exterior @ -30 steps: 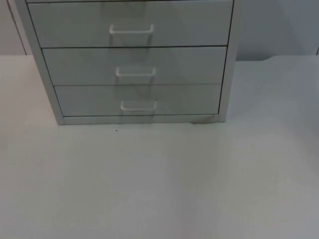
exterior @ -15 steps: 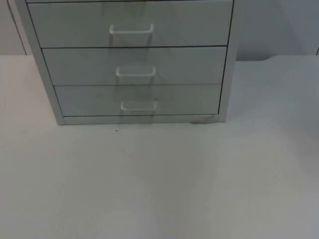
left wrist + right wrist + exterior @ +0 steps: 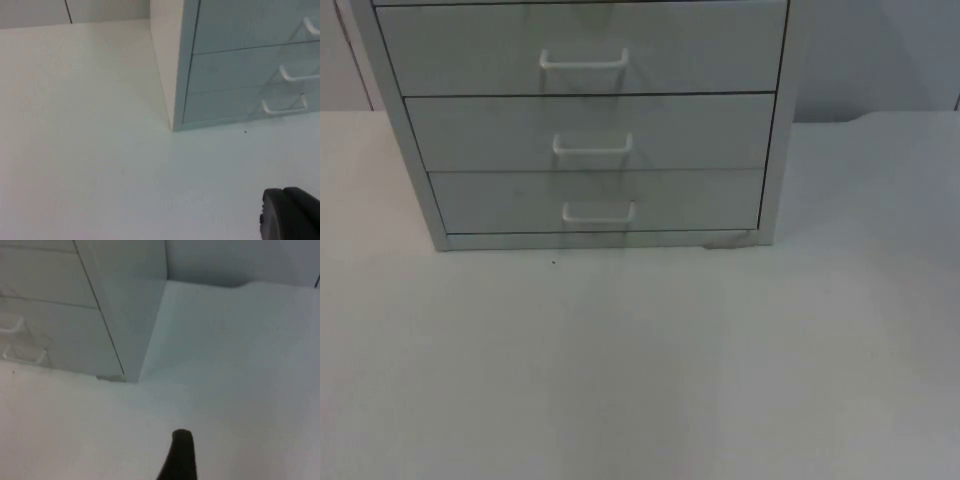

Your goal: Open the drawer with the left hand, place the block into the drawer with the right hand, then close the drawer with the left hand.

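Cabinet (image 3: 585,120) at table's (image 3: 640,380) rear, all three drawers shut, handles (image 3: 598,212) untouched | block: whereabouts cannot tell | left gripper (image 3: 290,212), right gripper (image 3: 180,455) hover off its corners; left shut, right jaw state unclear | all steps remain

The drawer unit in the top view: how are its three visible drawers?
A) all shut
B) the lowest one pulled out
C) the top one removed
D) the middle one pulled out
A: on the drawer unit all three fronts sit flush in the frame, each handle, such as the lowest handle, untouched.
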`<state>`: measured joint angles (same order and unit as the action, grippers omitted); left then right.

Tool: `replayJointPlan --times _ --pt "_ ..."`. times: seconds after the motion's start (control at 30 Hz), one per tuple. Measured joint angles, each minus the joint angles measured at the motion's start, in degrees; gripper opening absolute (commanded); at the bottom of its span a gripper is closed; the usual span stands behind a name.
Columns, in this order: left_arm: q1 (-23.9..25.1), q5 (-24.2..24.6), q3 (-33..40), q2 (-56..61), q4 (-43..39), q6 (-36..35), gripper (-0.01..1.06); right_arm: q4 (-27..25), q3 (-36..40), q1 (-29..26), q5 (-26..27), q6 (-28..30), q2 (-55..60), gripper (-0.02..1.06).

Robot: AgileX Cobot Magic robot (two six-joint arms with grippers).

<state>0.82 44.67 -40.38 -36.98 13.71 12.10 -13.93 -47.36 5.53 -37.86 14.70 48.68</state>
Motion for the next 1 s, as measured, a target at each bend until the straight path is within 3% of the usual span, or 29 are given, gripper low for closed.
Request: replayJointPlan --times 0.2,0.4,0.63,0.8,1.0 --pt "0.0 0.0 4.59 7.57 1.49 0.88 0.0 -1.31 0.0 0.0 -1.53 1.8 -6.78 0.67" --pt "0.0 0.23 8.52 18.79 1.49 0.97 0.0 -1.31 0.25 0.0 -6.37 2.01 -13.38 0.67" --pt "0.0 4.59 10.24 31.36 1.49 0.97 0.0 -1.41 7.05 0.0 -7.09 1.84 -22.58 0.67" --pt "0.0 7.06 10.24 35.93 1.37 -1.34 0.0 -0.14 12.38 0.0 -8.07 -1.36 -30.02 0.67" --pt "0.0 9.66 10.24 36.76 -1.06 -4.58 0.0 4.75 14.11 0.0 -13.69 -6.64 -39.09 0.67"
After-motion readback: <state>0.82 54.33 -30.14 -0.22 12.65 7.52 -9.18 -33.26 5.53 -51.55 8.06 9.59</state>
